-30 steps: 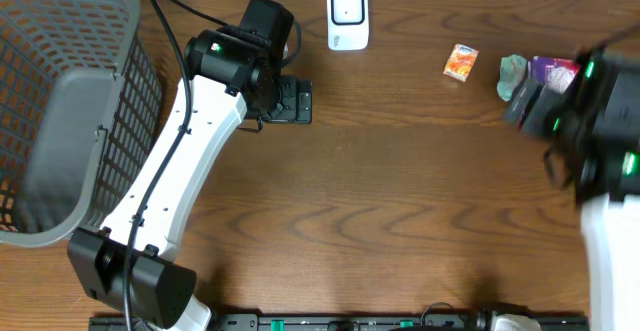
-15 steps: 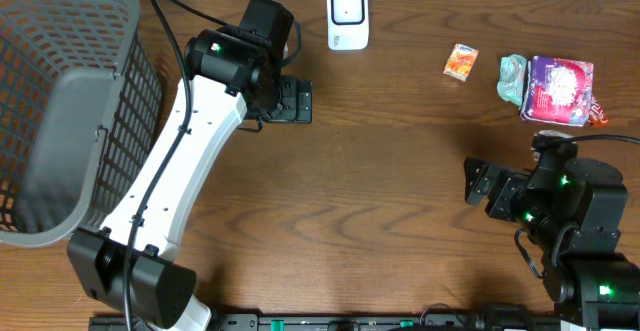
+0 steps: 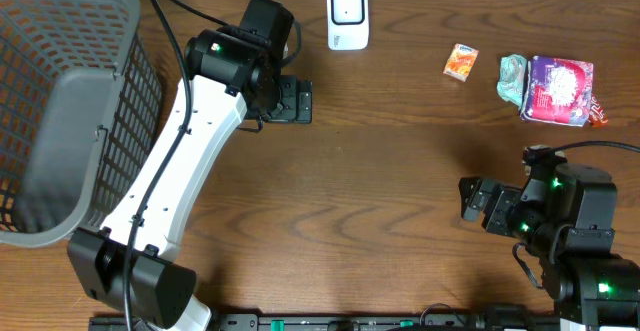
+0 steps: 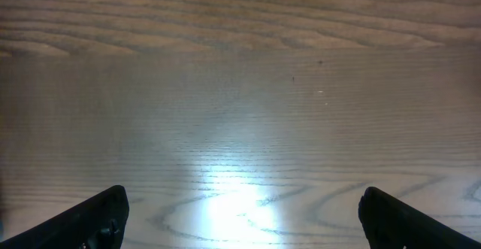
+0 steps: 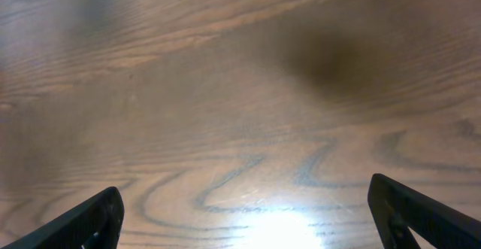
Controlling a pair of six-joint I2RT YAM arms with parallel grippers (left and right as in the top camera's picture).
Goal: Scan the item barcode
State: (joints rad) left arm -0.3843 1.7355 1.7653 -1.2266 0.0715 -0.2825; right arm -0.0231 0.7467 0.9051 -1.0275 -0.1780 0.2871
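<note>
The table (image 3: 400, 171) is smooth wood grain with a light gloss. The basket (image 3: 60, 31) is grey matt plastic mesh, the scanner (image 3: 348, 16) smooth white plastic, and the purple packet (image 3: 558, 89) shiny film.

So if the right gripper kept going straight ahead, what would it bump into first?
Probably just the bare table: the right gripper points toward the left arm, but its wrist view shows only wood ahead. Depth is hard to judge.
</note>
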